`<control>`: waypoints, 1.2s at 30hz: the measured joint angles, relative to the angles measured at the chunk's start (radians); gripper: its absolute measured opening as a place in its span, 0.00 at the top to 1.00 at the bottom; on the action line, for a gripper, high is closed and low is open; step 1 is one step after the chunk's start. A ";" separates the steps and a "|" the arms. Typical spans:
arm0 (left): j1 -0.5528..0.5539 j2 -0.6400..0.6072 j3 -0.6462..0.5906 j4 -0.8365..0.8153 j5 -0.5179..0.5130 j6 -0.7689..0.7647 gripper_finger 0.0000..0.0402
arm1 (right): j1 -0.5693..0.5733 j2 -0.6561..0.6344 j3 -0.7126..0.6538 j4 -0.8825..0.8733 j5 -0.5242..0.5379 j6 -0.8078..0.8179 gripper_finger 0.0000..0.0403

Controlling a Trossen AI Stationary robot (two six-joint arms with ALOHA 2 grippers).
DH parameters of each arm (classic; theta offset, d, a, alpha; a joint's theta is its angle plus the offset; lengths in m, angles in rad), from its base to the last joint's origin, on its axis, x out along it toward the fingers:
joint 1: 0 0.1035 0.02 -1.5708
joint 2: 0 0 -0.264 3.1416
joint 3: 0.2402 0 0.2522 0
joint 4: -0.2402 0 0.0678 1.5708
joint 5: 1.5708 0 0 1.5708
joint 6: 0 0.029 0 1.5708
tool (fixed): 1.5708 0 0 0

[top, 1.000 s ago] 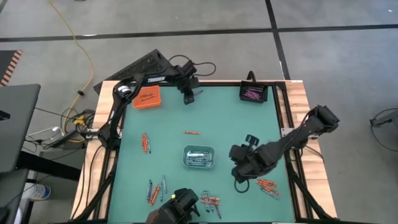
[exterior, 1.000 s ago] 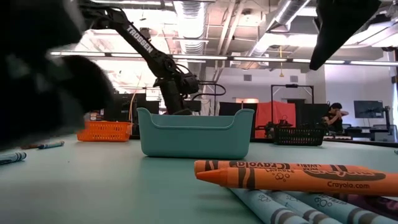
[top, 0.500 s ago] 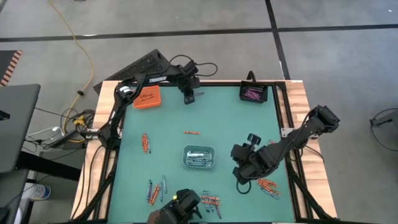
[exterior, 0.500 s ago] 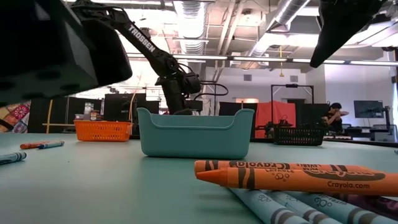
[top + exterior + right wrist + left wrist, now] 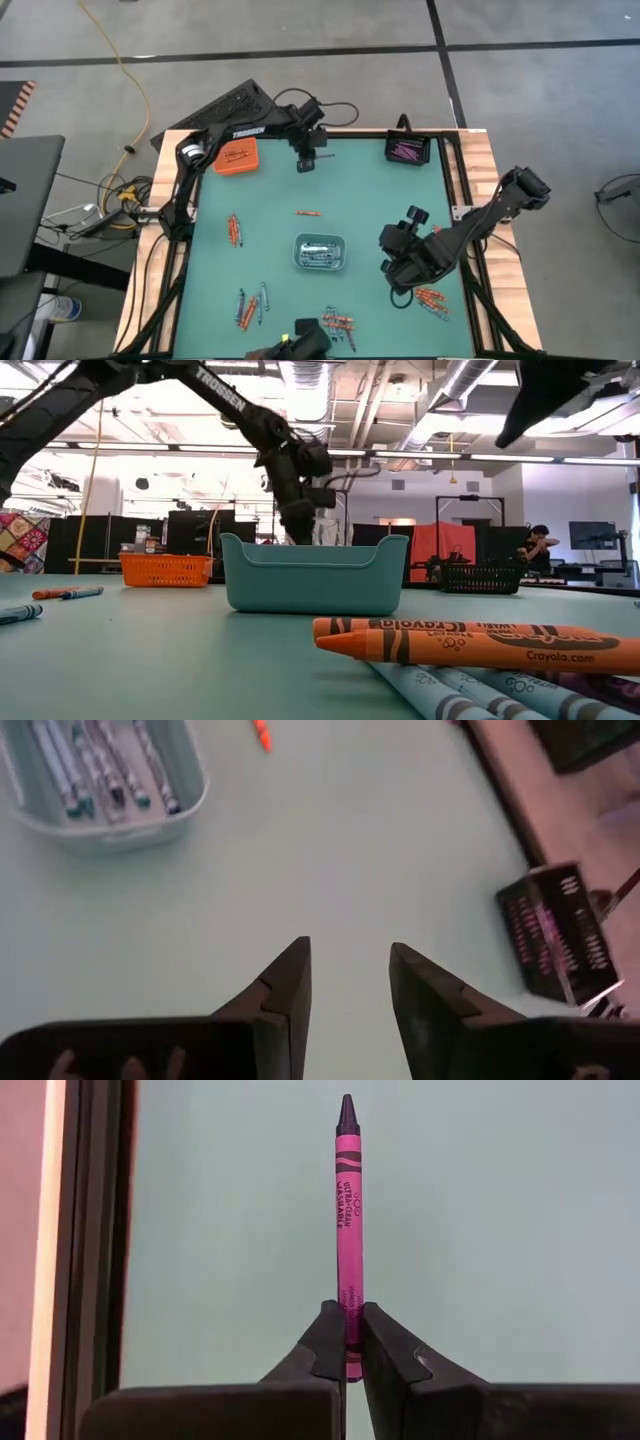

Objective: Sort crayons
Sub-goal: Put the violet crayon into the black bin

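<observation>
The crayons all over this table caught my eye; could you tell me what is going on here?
Two arms are sorting crayons by colour. The left gripper holds a pink crayon between its fingers at the table's far side, between the orange tray and the black tray of pink ones. The right gripper hovers open and empty near loose crayons. Grey-blue ones lie in the middle tray.

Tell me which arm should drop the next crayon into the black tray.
Right, once the left arm has handed it the pink crayon. The left gripper is shut on a pink crayon at the table's far edge, level with the black tray of purple-pink crayons. The right gripper is open, empty and nearer the front.
</observation>
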 joint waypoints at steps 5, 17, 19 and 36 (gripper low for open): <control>-0.056 -0.070 0.000 0.007 0.019 0.021 1.00 | 0.001 -0.061 0.000 0.005 0.089 -0.020 0.67; -0.157 -0.246 0.000 0.075 0.132 0.050 1.00 | -0.002 -0.222 0.000 0.038 0.204 -0.194 0.67; -0.170 -0.280 0.001 0.082 0.161 0.050 1.00 | -0.012 -0.259 0.000 0.038 0.210 -0.240 0.67; -0.242 -0.393 0.002 0.088 0.204 0.068 1.00 | -0.361 -0.621 0.000 0.469 -0.165 -1.049 0.67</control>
